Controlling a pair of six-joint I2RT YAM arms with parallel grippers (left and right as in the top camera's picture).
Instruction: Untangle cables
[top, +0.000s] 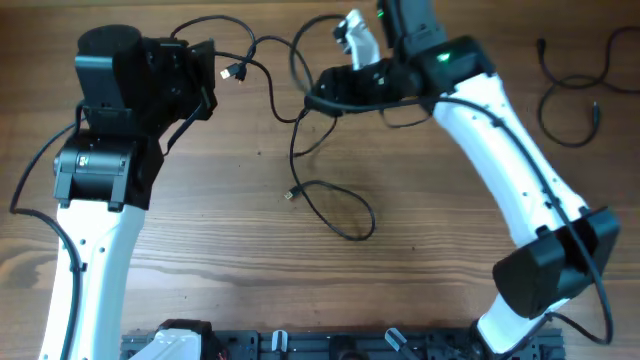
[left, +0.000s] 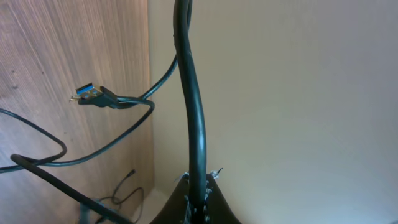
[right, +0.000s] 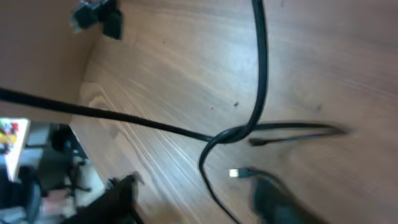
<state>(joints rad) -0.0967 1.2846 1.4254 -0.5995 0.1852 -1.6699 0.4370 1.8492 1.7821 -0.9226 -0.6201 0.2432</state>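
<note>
Cables (top: 293, 160) lie looped on worktop (top: 420, 220), mid-untangling. L pincer (left: 199, 202) clamped on one of the cables; R pincer (top: 316, 100) over crossing (right: 225, 135), still open. Next: pinch there, pull apart.

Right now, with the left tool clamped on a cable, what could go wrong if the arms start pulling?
Two risks, I think. The cables wrap round each other at one crossing; pulling on the strand in the left tool could cinch that into a knot. The blue USB plug sits at the end of a tight loop and may snag on a neighbouring strand as it drags.
</note>
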